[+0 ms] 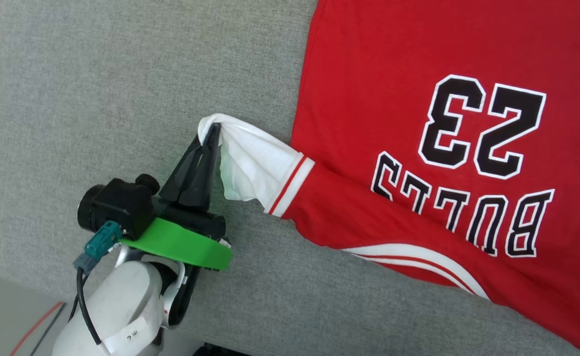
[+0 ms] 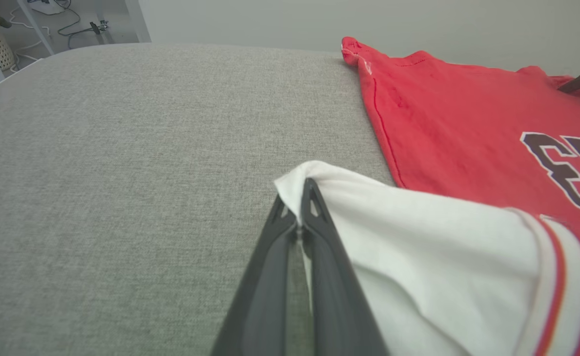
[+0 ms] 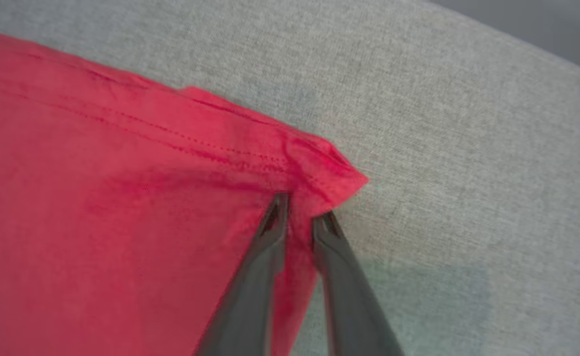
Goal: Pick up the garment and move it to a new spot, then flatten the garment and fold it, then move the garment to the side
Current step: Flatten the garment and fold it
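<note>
The jersey T-shirt (image 1: 393,99) lies print side up on the grey fabric-covered surface (image 1: 97,99), with its "23" spread flat and its "BULLS" lettering partly hidden by a fold. One hem corner sits close to the surface's far edge in the left wrist view. The left gripper (image 1: 213,136) is clenched on the outer edge of the white sleeve (image 1: 255,158) and holds it raised and bunched off the cloth. The bite looks shallow, right at the fingertips, so I judge the sleeve could slip free once the shirt's weight comes onto it. The right gripper (image 3: 301,212) straddles a rumpled red hem corner (image 3: 329,173) near another edge of the surface. Its jaws stand narrowly apart with cloth between them, and I cannot tell whether they have bitten. If they catch only the top layer, the two layers may part on the lift. A sleeve and a hem corner are uneven holds, so the shirt would likely twist and bunch instead of hanging square. Dragging it low near those edges could pull it over.
</note>
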